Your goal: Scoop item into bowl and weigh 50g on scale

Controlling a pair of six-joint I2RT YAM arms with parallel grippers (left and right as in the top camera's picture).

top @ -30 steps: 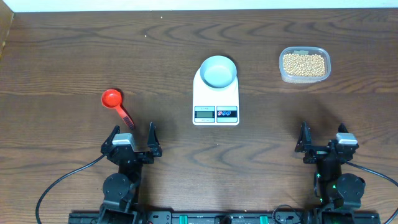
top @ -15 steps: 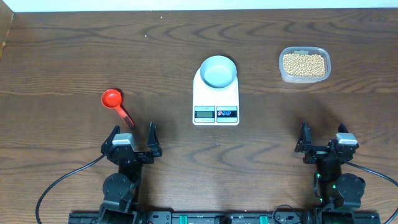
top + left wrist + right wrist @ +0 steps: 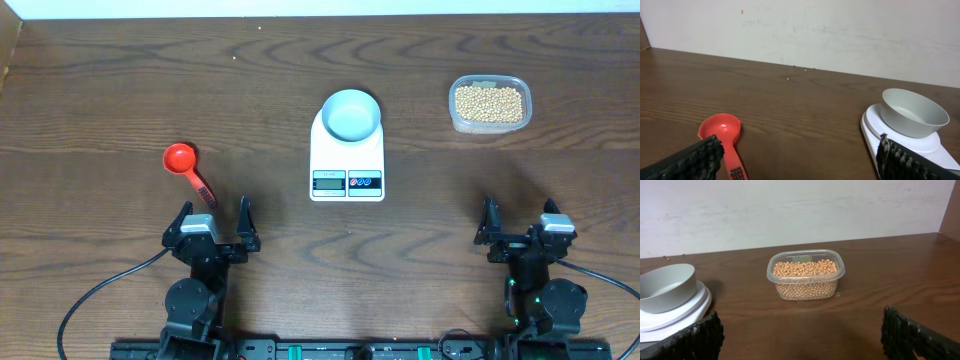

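Evidently the soybeans cannot be pinched 1 at a time: they look small, hard, smooth and light, so they would likely roll and scatter if spilled, and they call for a tool. They lie heaped in a clear plastic tub at the far right of the desk, well apart from everything else. The tool is the red plastic scoop lying flat on the left, cup away from the robot. It looks stiff and very light, and the sensible place to take it is the ribbed end of the handle, which points at the left pincer. The tub is probably light enough to slide when the scoop pushes in, so steadying its wall may help. The pale bowl sits empty on the far part of the white kitchen scale at the middle of the desk; it seems light and smooth, so a nudge could shift it, and any pressing there would likely upset the reading. The left pincer has its 2 fingers spread fully apart, holding nothing, just short of the handle; neither tip touches it. The right pincer is likewise spread wide and empty, facing the tub from well back.
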